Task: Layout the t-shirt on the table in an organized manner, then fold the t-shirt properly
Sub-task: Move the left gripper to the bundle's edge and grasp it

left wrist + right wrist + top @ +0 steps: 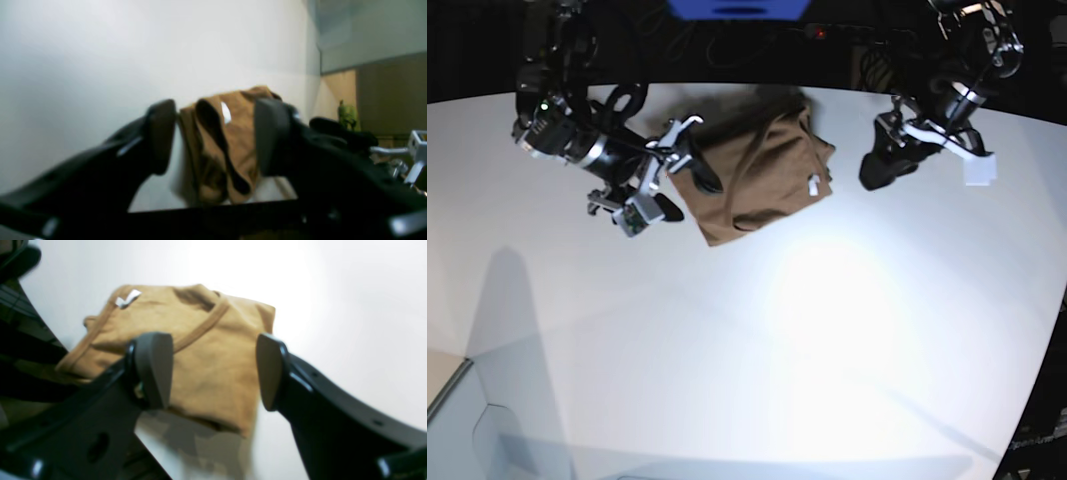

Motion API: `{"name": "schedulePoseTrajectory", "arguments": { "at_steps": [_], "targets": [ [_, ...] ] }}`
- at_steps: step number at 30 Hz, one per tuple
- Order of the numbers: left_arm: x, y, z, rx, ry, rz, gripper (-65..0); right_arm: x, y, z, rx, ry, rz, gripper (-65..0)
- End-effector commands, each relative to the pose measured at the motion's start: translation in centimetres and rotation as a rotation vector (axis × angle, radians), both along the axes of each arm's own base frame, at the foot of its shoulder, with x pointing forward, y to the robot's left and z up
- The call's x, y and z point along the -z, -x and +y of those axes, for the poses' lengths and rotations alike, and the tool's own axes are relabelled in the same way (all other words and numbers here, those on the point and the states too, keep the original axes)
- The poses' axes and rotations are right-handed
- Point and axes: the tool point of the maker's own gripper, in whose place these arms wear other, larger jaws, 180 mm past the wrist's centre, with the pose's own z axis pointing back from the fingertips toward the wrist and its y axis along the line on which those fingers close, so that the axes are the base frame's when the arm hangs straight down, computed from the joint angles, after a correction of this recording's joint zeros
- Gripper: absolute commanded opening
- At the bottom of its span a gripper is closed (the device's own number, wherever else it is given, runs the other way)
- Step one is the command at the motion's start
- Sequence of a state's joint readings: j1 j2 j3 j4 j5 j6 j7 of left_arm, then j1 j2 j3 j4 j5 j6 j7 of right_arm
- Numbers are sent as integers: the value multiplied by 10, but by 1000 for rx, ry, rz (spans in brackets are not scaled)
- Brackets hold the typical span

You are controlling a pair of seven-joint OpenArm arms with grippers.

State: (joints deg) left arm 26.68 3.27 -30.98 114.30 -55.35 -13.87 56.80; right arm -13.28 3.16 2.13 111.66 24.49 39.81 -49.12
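Base view shows the t-shirt lying as a compact folded bundle near the far edge of the white surface, between the two arms. Left gripper sits just beside the shirt's tag side, its fingers apart and empty. Right gripper hangs at the opposite edge, fingers spread, nothing between them. Soft, light, wrinkly cloth will likely sag and slide on the glossy surface; pinching a folded edge or corner looks safest.
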Motion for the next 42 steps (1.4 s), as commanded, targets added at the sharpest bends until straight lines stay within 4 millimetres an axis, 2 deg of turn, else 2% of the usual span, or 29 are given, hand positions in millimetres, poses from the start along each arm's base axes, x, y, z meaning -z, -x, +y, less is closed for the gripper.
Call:
{"name": "schedulePoseTrajectory", "arguments": {
  "at_steps": [1, 3, 6, 9, 13, 16, 21, 27, 31, 36, 42],
  "targets": [
    [-8, -4, -10, 20, 29, -32, -197, -12, -6, -2, 9, -24, -40, -253],
    [-1, -3, -24, 54, 58, -11, -121, -12, -7, -8, 27, -19, -41, -253],
    [19, 2, -30, 59, 93, 44, -33, -11, -9, -15, 49, -11, -43, -253],
    [46, 11, -31, 45, 129, 126, -2, -11, -11, -21, 64, -7, -44, -253],
    [71, 20, -32, 29, 162, 202, 0, -11, -12, -29, 89, 1, -43, -253],
    [78, 16, -34, 31, 180, 218, 0, -11, -13, -32, 97, 4, -44, -253],
    [78, 10, -59, 102, 199, 212, 0, -10, -12, -32, 97, 4, -42, -253],
    [86, 3, -58, 127, 100, 223, 0, -10, -13, -33, 97, 5, -44, -253],
    [107, 11, -73, 181, 54, 287, 0, -9, -12, -37, 88, 27, -44, -253],
    [121, -1, -81, 214, 52, 318, 0, -10, -14, -39, 89, 32, -48, -254],
    [138, -6, -89, 263, 54, 358, -2, -10, -13, -39, 89, 32, -46, -254]
  ]
}}
